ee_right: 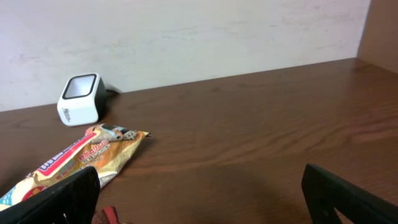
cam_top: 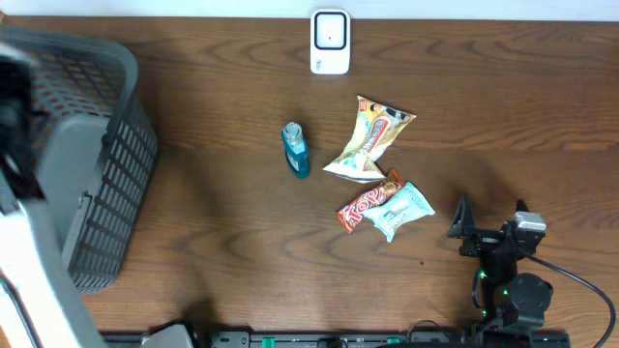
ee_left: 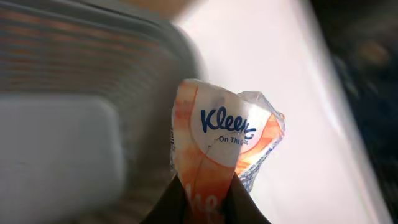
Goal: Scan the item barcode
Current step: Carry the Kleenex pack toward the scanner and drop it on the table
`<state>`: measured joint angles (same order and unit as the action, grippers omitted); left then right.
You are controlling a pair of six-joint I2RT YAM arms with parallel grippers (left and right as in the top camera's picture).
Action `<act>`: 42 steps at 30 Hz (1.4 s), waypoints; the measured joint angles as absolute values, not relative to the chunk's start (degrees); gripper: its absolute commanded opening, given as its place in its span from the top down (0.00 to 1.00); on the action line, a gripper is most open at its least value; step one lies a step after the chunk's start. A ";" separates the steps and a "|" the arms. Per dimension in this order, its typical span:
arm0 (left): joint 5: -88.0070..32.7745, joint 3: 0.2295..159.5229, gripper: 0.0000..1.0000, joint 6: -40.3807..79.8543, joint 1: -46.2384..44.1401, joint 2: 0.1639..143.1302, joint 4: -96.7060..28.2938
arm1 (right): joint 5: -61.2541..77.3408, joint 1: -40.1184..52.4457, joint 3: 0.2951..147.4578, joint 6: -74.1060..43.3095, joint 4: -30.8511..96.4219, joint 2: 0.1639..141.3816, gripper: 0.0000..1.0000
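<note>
In the left wrist view my left gripper (ee_left: 208,190) is shut on the bottom of an orange-and-white Kleenex tissue pack (ee_left: 217,127), which is held up over the grey basket (ee_left: 74,74). From overhead that arm is only a blur at the far left edge, and the pack does not show there. The white barcode scanner (cam_top: 330,42) stands at the table's far edge, also in the right wrist view (ee_right: 79,99). My right gripper (cam_top: 491,217) is held above the table at the front right, open (ee_right: 199,186), with nothing between its fingers.
The grey mesh basket (cam_top: 106,174) fills the left side. Mid-table lie a teal bottle (cam_top: 296,148), a yellow snack packet (cam_top: 372,140), a red chocolate bar (cam_top: 363,206) and a pale teal packet (cam_top: 401,210). A cable runs from the right gripper.
</note>
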<state>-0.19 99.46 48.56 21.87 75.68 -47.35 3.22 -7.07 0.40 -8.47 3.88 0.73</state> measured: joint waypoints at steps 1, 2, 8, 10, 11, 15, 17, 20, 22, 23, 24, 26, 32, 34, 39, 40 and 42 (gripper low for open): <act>-0.75 99.46 0.93 47.16 18.70 73.97 -47.75 | 3.20 -7.07 0.40 -8.49 3.88 0.73 0.01; -1.04 99.46 0.93 45.67 15.59 72.84 -48.25 | 3.20 -7.07 0.40 -8.47 3.88 0.73 0.01; 0.86 99.44 0.93 39.31 -3.42 71.90 -58.57 | 3.20 -7.07 0.40 -8.47 3.86 0.73 0.01; 2.26 98.39 0.93 38.68 -7.66 72.97 -62.52 | 3.20 -7.07 0.40 -8.47 3.88 0.73 0.01; 2.81 96.95 0.93 38.72 -9.96 73.58 -64.62 | 3.20 -7.07 0.40 -8.47 3.88 0.71 0.01; 3.66 90.43 0.92 42.02 -15.05 75.88 -67.48 | 3.20 -7.07 0.40 -8.47 3.88 0.73 0.01; 3.99 85.47 0.93 45.78 -17.28 76.90 -66.98 | 3.20 -7.07 0.40 -8.49 3.86 0.73 0.01; 4.60 78.22 0.93 51.88 -21.02 78.39 -63.16 | 3.20 -7.07 0.40 -8.49 3.86 0.73 0.01; 4.64 73.17 0.92 56.86 -23.97 79.79 -59.79 | 3.20 -7.07 0.40 -8.49 3.88 0.73 0.01; 4.67 70.57 0.93 59.40 -25.76 80.75 -57.36 | 3.20 -7.07 0.40 -8.49 3.88 0.73 0.01; 4.64 68.90 0.93 60.99 -26.92 81.58 -55.61 | 3.22 -7.07 0.40 -8.47 3.88 0.73 0.01; 4.64 65.60 0.93 64.16 -29.78 84.01 -50.81 | 3.20 -7.07 0.40 -8.47 3.88 0.73 0.01; 4.62 63.07 0.92 69.38 -35.94 93.38 -43.46 | 3.20 -7.07 0.40 -8.49 3.88 0.73 0.01; 4.60 63.07 0.93 70.89 -36.62 95.66 -43.35 | 3.20 -7.07 0.40 -8.47 3.88 0.73 0.01; 2.74 63.07 0.87 73.17 -36.97 99.55 -43.40 | 3.20 -7.07 0.40 -8.47 3.88 0.73 0.01; 2.11 63.07 0.77 73.38 -36.97 99.57 -43.40 | 3.20 -7.07 0.40 -8.49 3.88 0.71 0.01; 1.13 63.07 0.57 72.86 -36.97 99.39 -43.51 | 3.20 -7.07 0.40 -8.47 3.88 0.71 0.01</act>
<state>1.13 63.07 72.86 -36.97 99.39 -43.51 3.20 -7.07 0.40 -8.47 3.88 0.71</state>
